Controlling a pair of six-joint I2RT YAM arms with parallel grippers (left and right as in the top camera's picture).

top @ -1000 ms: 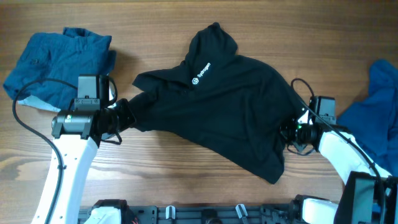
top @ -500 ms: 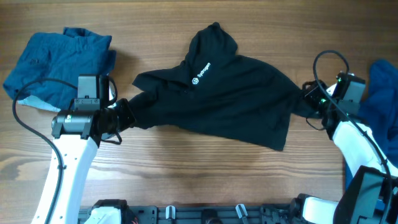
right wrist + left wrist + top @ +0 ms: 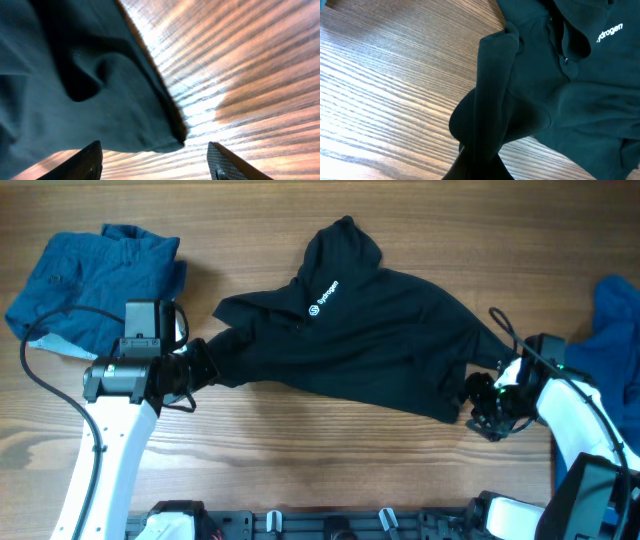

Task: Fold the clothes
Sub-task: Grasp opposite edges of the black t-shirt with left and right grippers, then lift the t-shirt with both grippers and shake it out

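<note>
Black garment point(image 3: 370, 340) spread centre, teal one point(image 3: 95, 275) left, blue one point(image 3: 612, 350) right

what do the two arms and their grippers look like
The left arm and right arm have smooth white links with black wrist units. The left gripper and right gripper are black, the right's fingers dark and flat. A thin black cable loops off each wrist; a green light glows on the right.

One black garment point(image 3: 380, 340), two blue garments point(image 3: 95, 275) point(image 3: 620, 330)
</note>
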